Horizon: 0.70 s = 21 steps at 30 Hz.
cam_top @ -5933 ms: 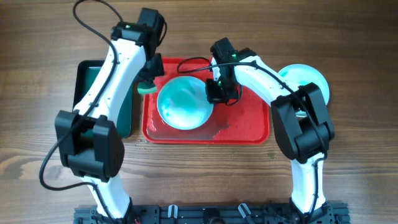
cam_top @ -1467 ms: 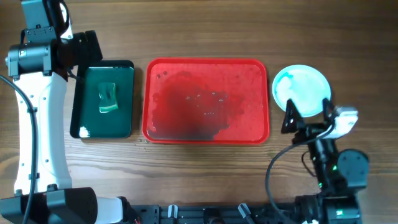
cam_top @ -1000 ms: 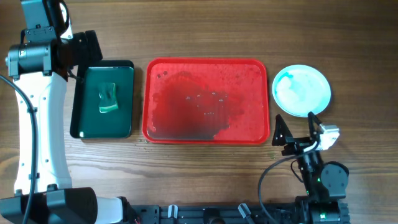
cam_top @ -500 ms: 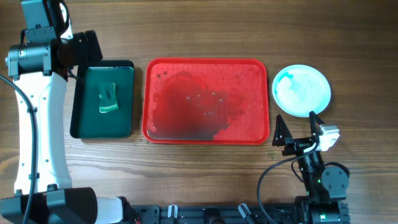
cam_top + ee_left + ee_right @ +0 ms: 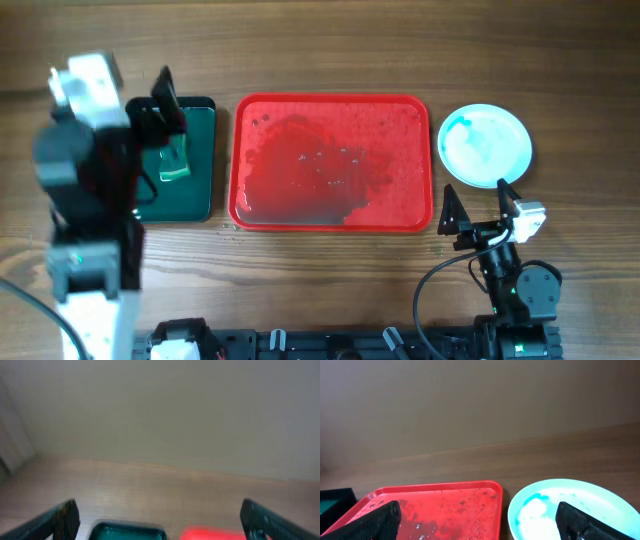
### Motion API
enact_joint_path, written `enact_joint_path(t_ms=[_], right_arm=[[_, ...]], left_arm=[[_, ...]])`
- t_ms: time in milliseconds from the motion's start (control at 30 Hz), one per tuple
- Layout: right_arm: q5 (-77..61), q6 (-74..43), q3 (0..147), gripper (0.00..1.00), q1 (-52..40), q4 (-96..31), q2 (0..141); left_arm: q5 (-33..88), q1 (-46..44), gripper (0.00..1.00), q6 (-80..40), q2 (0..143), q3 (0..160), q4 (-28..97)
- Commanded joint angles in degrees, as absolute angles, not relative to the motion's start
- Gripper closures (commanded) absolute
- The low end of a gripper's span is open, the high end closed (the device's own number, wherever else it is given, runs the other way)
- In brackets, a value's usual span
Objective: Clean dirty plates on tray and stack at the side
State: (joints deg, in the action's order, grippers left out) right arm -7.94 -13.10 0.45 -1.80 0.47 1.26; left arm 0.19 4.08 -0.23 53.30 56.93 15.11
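Noted: brown wood-grain table (image 5: 330,40) before a plain grey wall (image 5: 470,400), wet red tray (image 5: 400,120) at centre, plates (image 5: 485,145) off it at 3 o'clock, green tray (image 5: 195,190) at 9 o'clock, left end effector (image 5: 157,510) and right end effector (image 5: 476,195) both spread wide, empty.

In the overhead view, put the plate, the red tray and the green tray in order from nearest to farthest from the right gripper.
1. plate: just ahead of the right gripper.
2. red tray: to the gripper's left.
3. green tray: far left, beyond the red tray.
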Motion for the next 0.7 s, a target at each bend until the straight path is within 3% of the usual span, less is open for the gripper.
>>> enact_joint_path(t_ms=[0,100,300,667], right_arm=[[-8.62,-12.01,0.30,0.00,-2.04,0.67,1.02],[-8.62,-12.01,0.30,0.00,-2.04,0.67,1.02],[-8.62,-12.01,0.30,0.00,-2.04,0.64,1.02],[-8.62,-12.03,0.30,0.00,-2.04,0.67,1.02]], left_arm=[[5.41,4.01,0.00,-0.45,36.64,33.98,2.52],[5.37,3.95,0.00,-0.45,24.21,19.70,-6.09],[5.32,3.95,0.00,-0.43,7.49,4.91,-6.70],[5.37,3.18,0.00,-0.45,0.16,0.32,4.05]])
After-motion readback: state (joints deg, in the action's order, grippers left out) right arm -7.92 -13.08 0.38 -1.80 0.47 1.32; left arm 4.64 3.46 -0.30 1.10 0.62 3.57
